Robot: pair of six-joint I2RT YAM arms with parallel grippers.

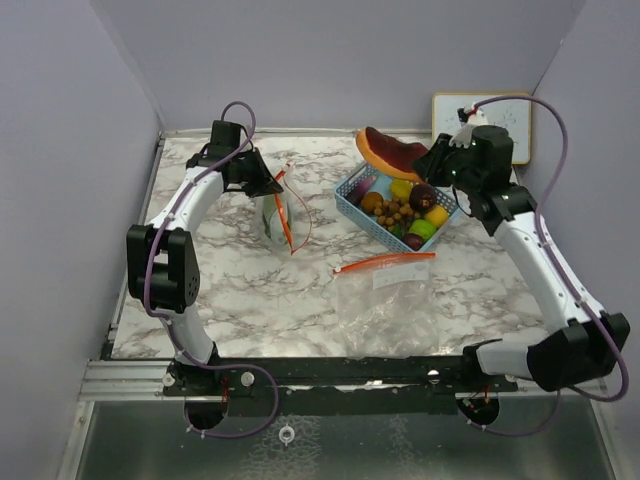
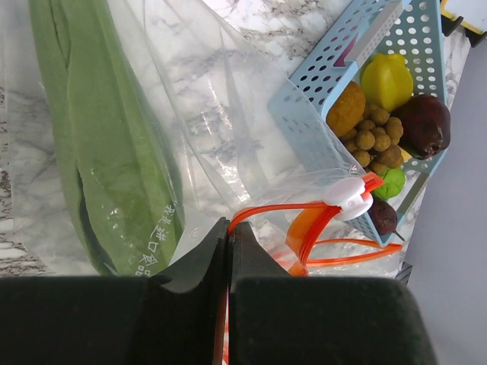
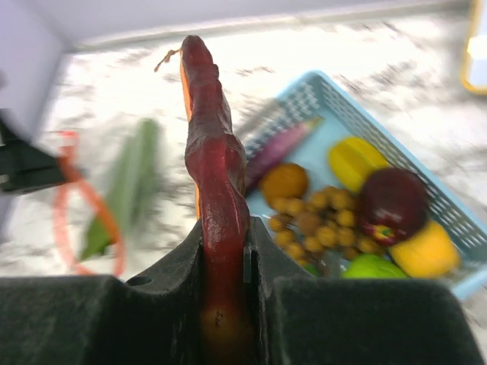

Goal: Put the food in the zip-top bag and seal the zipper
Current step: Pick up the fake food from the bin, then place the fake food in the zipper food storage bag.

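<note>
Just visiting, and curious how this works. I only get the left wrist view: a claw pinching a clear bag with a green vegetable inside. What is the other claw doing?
Observer: The right claw is shut on a long dark-red and orange food piece, held up near the blue basket.
Operator: Is mine the only bag?
Observer: No. Besides your held bag, a second bag lies flat on the table in front of the basket, with nothing gripping it.

Left gripper and right gripper clamped
</note>
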